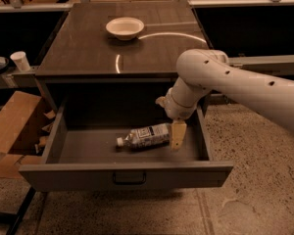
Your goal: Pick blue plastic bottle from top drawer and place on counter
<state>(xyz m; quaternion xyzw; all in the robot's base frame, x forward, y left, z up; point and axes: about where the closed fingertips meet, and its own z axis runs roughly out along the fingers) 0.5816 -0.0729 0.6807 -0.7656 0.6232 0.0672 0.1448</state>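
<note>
1. Clear plastic, the blue plastic bottle [146, 136] lies sideways in the open top drawer [63, 177]; we cannot read its label.
2. The gripper [177, 138] sits at its base end; it is open.

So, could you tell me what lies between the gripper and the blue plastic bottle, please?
Nothing shows: in the camera view, the gripper sits inside the top drawer right beside the base end of the blue plastic bottle.

A speckled floor [255, 190] lies under warm, dim light; cardboard [12, 126] lies at the left; a white cup [20, 60] stands above it; a pale bench [245, 1] lines the back; the gripper [178, 133] hangs inside the top drawer [127, 175].
</note>
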